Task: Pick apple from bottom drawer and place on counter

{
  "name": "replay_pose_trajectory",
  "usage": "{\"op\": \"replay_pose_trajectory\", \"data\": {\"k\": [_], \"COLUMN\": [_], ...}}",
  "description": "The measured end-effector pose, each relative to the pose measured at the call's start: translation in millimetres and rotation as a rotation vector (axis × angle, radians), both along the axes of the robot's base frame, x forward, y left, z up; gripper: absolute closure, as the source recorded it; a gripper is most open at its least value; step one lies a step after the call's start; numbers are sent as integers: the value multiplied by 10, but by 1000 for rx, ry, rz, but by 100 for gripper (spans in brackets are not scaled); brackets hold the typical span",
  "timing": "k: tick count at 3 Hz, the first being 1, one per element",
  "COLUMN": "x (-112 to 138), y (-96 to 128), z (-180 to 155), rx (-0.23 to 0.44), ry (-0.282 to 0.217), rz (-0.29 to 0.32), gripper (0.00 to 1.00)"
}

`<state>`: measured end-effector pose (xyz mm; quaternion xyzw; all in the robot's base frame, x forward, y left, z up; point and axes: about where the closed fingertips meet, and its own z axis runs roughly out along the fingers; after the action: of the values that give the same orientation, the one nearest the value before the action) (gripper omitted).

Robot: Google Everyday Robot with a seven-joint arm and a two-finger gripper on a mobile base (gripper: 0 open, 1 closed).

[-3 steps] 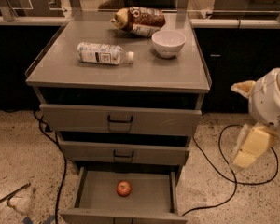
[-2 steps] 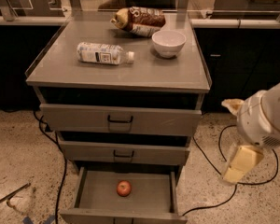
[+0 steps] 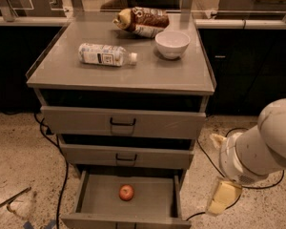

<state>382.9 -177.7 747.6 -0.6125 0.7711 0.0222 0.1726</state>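
Note:
The apple [image 3: 126, 192], small and red-orange, lies in the middle of the open bottom drawer [image 3: 93, 205], on its flat grey floor. The counter [image 3: 148, 73] is the grey top of the cabinet above it. My gripper [image 3: 220, 170] hangs at the lower right, to the right of the cabinet and at about the height of the bottom drawer. Its two yellowish fingers [image 3: 223, 197] stand apart and hold nothing. It is well right of the apple and does not touch the drawer.
On the counter lie a plastic bottle [image 3: 106, 55] on its side, a white bowl [image 3: 172, 44] and a snack bag [image 3: 142, 21]. The two upper drawers [image 3: 122, 122] are shut. Black cables [image 3: 62, 185] run on the speckled floor on both sides.
My arm and gripper have moved left and down, closer to the cabinet's right side. The apple and the things on the counter have not moved.

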Motion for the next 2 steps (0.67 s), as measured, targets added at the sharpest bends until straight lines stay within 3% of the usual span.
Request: {"op": "replay_pose_trajectory", "data": {"k": [2], "x": [53], "y": [18], "z": [-296], "rx": [-11], "ry": [-12], "rz": [19], "gripper": [0]}}
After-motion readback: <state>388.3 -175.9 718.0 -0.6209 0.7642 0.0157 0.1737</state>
